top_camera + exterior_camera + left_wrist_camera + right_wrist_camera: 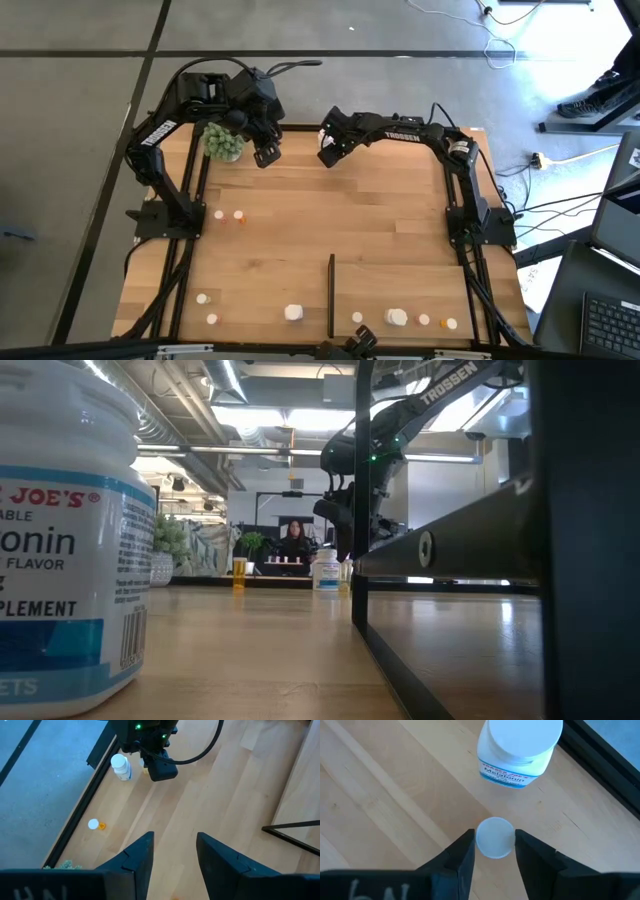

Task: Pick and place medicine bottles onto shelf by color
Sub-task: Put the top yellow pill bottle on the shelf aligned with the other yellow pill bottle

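just now the right gripper (pixel 493 851) has its jaws around a small white-capped bottle (pixel 495 836); the left gripper (pixel 174 851) hovers, jaws partly open, empty.

white bottle (pixel 519 750): "Melatonin" | big bottle (pixel 65 550): "JOE'S", "FLAVOR", "PLEMENT" | right arm (pixel 405 131): "TROSSEN"

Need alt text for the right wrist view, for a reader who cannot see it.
The right gripper's two dark fingers straddle a small white round bottle cap seen from above on the light-wood tabletop. Just beyond stands a chunkier white melatonin bottle with a blue-banded label, near the black table frame.
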Action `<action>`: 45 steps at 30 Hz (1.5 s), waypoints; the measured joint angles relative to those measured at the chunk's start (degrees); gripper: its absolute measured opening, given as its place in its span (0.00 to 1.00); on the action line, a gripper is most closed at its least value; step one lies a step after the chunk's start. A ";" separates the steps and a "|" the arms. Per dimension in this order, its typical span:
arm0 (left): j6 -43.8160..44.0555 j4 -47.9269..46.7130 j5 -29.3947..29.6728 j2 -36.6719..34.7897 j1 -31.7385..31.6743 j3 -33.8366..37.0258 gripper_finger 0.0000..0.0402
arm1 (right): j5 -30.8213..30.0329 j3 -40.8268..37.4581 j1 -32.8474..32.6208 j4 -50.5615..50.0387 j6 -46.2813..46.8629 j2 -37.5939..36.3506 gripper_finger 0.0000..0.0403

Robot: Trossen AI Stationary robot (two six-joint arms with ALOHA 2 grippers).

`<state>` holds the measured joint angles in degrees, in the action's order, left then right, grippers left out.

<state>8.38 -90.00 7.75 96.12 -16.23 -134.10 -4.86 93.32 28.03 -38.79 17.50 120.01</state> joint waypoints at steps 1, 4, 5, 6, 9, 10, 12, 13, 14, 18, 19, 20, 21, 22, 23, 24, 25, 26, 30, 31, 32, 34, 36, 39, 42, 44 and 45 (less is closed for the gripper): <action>0.00 0.00 0.00 0.00 0.00 0.00 0.35 | 0.00 0.00 0.00 0.00 0.00 0.00 0.34; -0.02 0.00 0.00 0.00 0.00 0.00 0.35 | 0.00 0.00 -0.02 0.00 -0.96 0.00 0.33; -0.02 0.00 0.00 0.00 0.00 0.00 0.35 | -0.02 0.00 -0.02 0.00 -1.36 0.00 0.33; -0.02 0.00 0.00 0.00 0.00 0.00 0.35 | -0.02 0.00 -0.03 0.00 -1.61 0.00 0.33; -0.02 0.00 0.00 0.00 0.00 0.00 0.35 | -0.02 0.00 -0.04 0.00 -3.08 0.00 0.33; -0.02 0.00 0.00 0.00 0.00 0.00 0.35 | 0.00 0.00 -0.04 -0.02 -3.59 0.00 0.33; -0.02 -0.02 0.00 0.00 0.02 0.00 0.35 | 0.38 0.00 -0.04 -0.12 -4.54 0.00 0.33; -0.02 0.00 0.00 0.00 0.00 0.00 0.35 | 0.78 0.06 -0.04 -0.38 -4.63 0.00 0.33; -0.02 0.00 0.00 0.00 0.00 0.00 0.35 | 1.30 0.33 -0.04 -1.00 -4.83 0.00 0.33; -0.02 0.00 0.00 0.00 0.00 0.00 0.35 | 1.90 2.19 -0.04 -3.34 -6.20 0.00 0.33; -0.02 0.00 0.00 0.00 0.00 0.00 0.35 | 1.90 2.87 -0.04 -4.20 -6.48 0.00 0.33; -0.02 0.00 0.00 0.00 0.00 0.00 0.35 | 1.92 3.54 -0.04 -5.05 -7.18 0.00 0.33; -0.02 0.00 0.00 0.00 0.00 0.00 0.35 | 1.92 4.18 -0.04 -5.96 -7.51 0.00 0.33; -0.02 0.00 0.00 0.00 0.00 0.00 0.35 | 1.92 4.86 -0.06 -7.02 -7.81 0.00 0.33; -0.02 -0.02 0.00 0.00 0.00 0.00 0.35 | 1.92 5.64 -0.17 -8.24 -8.47 0.00 0.33; -0.02 0.00 0.00 0.00 0.00 0.00 0.35 | 1.92 6.60 -0.35 -9.72 -8.98 0.00 0.33; -0.02 0.00 0.00 0.00 0.00 0.00 0.35 | 1.87 7.65 -0.51 -11.39 -9.71 0.00 0.32; -0.03 0.00 0.00 0.00 0.01 0.00 0.35 | 1.83 8.76 -0.77 -13.10 -10.75 0.00 0.31; -0.02 -0.02 0.00 0.00 0.00 0.00 0.35 | 1.91 12.67 -2.32 -18.22 -14.80 0.00 0.28; -0.02 0.00 0.00 0.00 0.01 0.00 0.35 | 1.91 13.60 -2.78 -19.10 -15.35 0.00 0.27; -0.02 -0.02 0.00 0.00 0.00 -0.02 0.35 | 1.91 14.38 -3.19 -19.57 -16.10 0.00 0.27; -0.02 0.00 0.00 0.00 0.05 0.00 0.35 | 1.90 15.56 -4.01 -20.01 -16.35 0.00 0.27; -0.02 -0.02 0.00 0.00 0.12 0.00 0.35 | 1.90 16.54 -4.80 -21.48 -16.35 0.00 0.28; -0.02 -0.01 0.00 0.00 0.54 0.00 0.35 | 1.90 17.74 -6.00 -23.29 -16.58 0.00 0.28; -0.02 -0.02 -0.02 0.00 0.59 0.00 0.35 | 1.62 18.17 -7.08 -23.92 -17.35 -0.02 0.26; -0.02 -0.02 0.00 0.00 0.61 0.00 0.35 | 1.37 18.36 -7.77 -23.68 -17.80 -0.02 0.24; -0.02 -0.01 0.01 0.00 0.81 0.00 0.35 | 1.25 18.38 -8.05 -23.52 -17.80 -0.02 0.23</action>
<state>8.36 -90.01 7.76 96.12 -15.42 -134.10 -3.62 111.70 19.98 -62.30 -0.30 119.98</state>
